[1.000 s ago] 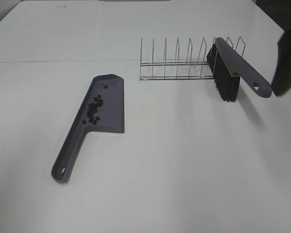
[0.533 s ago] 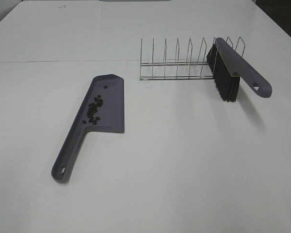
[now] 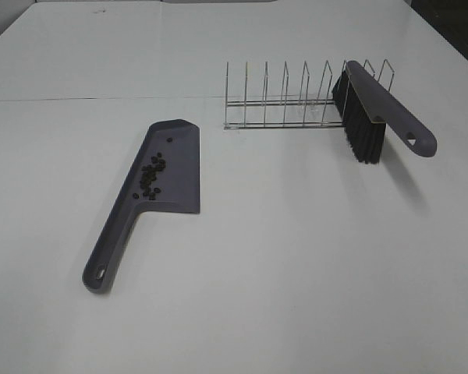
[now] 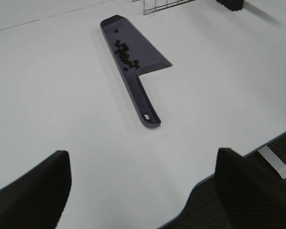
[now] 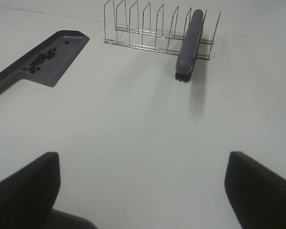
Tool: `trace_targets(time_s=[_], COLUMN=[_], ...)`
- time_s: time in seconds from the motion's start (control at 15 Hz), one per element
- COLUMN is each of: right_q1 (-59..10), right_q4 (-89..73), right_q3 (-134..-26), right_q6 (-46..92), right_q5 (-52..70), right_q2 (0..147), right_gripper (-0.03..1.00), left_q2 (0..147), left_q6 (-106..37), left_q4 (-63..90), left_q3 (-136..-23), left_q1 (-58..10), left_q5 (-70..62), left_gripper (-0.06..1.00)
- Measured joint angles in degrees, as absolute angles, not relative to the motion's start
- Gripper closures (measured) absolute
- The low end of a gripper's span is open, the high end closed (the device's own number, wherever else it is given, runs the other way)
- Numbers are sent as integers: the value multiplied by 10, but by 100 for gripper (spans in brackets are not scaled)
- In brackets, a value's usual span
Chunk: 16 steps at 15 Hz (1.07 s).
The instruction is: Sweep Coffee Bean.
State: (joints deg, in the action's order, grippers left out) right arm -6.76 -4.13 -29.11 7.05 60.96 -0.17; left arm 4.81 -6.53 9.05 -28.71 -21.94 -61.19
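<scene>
Coffee beans [image 3: 150, 177] lay clustered in the grey dustpan [image 3: 179, 175] on the white table [image 3: 296, 257]; the brush [image 3: 368, 117] rested in the wire rack [image 3: 281, 101]. From the left wrist, the left gripper [image 4: 143, 191] stood released, holding nothing. From the right wrist, the right gripper [image 5: 143, 191] likewise gaped empty.

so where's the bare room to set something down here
Free: the table between the dustpan and the brush, and the whole near side below both. Crowded: the wire rack with the brush in it; the dustpan holds the coffee beans.
</scene>
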Motion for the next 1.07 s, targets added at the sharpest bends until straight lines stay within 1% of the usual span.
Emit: trace_targets(time_s=[1.07], right_q1=[-68], right_q4=[-44], right_q3=[-291], right_q6=[71], right_q5=[609], right_q2=[13], right_gripper=[17], left_q2=[48], left_q6=[-73], left_q4=[94], left_q3=[-285], left_q1=[-219], left_q5=[-611], left_gripper=[19])
